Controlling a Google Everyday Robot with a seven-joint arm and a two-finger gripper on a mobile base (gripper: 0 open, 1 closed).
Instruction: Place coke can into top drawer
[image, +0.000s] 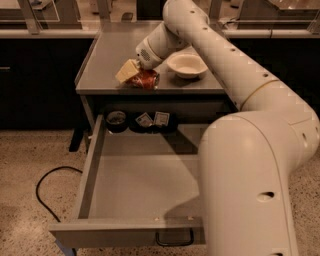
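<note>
In the camera view, the small red-orange soda can with white markings (146, 79) lies on its side on the flat grey desk (105, 55), near the front edge. The robot's pincer (135, 74) is down on the can, but I cannot tell whether it is clenched or loose. The wide shallow grey metal drawer (94, 165) stands pulled out below, without the can. A weak hold could let the can roll off the edge or fall outside the drawer. A white round bowl (186, 65) sits just beside the can. A dark round tin (116, 119) and two small packets (153, 119) crowd the drawer's back, so a drop further forward looks safer.
</note>
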